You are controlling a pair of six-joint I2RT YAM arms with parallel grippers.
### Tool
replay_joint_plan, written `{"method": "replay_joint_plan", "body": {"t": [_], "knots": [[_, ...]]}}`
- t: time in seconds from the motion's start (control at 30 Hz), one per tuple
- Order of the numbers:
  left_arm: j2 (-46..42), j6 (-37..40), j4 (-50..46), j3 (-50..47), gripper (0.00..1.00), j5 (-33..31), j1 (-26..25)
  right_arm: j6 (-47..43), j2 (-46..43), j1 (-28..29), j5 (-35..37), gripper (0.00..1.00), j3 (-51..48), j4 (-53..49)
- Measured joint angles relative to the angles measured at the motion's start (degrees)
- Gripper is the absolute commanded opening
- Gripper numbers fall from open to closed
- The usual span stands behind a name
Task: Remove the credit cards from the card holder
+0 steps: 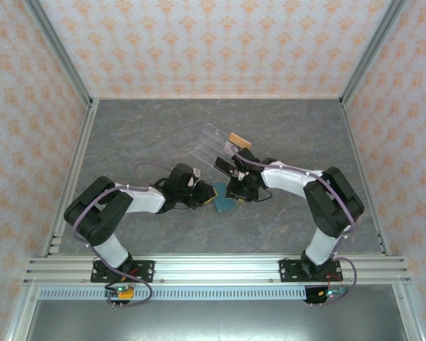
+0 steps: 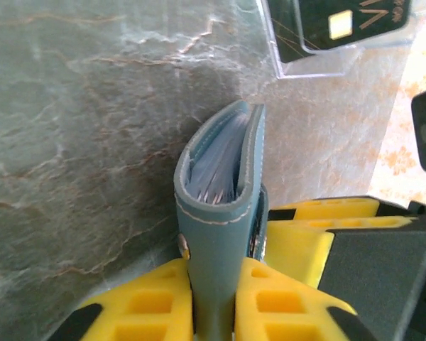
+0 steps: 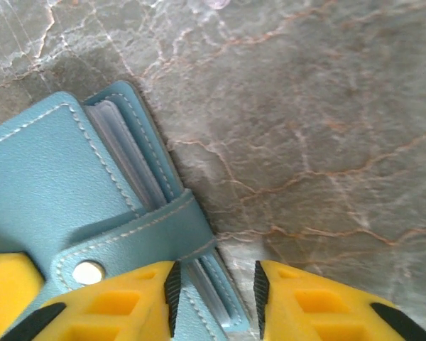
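Left gripper: clenched on the card holder, at its edge.
Right gripper: released, astride the card holder's side.
Dark card: gold lettering, cut off, unreadable.

The top view is bright and even, lit softly from above. The arms cast only faint, blurred shadows on the table, and the wallpaper looks slightly washed out.

In the left wrist view the stitched rim of the card holder is crisp, while the left fingers, close to the lens, are soft. The wallpaper at the right edge is overexposed, and the stand shows bright glare along its edges.

In the right wrist view the marble is pale with sheen near the top, the snap glints, and the right fingers blur slightly.
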Motion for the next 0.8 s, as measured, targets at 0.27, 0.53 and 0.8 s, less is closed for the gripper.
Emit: {"method": "replay_joint_plan", "body": {"t": [0.27,0.53,0.8], "knots": [[-2.91,4.02,-3.28,1.14,0.0,-1.36,0.0,-1.97,-4.46,-0.87,-5.01,0.5,-0.72,2.4],[-5.33,5.7,-5.29,1.14,0.0,-1.75,0.0,-2.32,-4.13,-0.83,-10.91,0.46,1.44,2.95],[-5.35,5.7,-5.46,1.14,0.0,-1.75,0.0,-2.43,-0.81,-0.48,-11.41,0.42,4.07,2.45]]}}
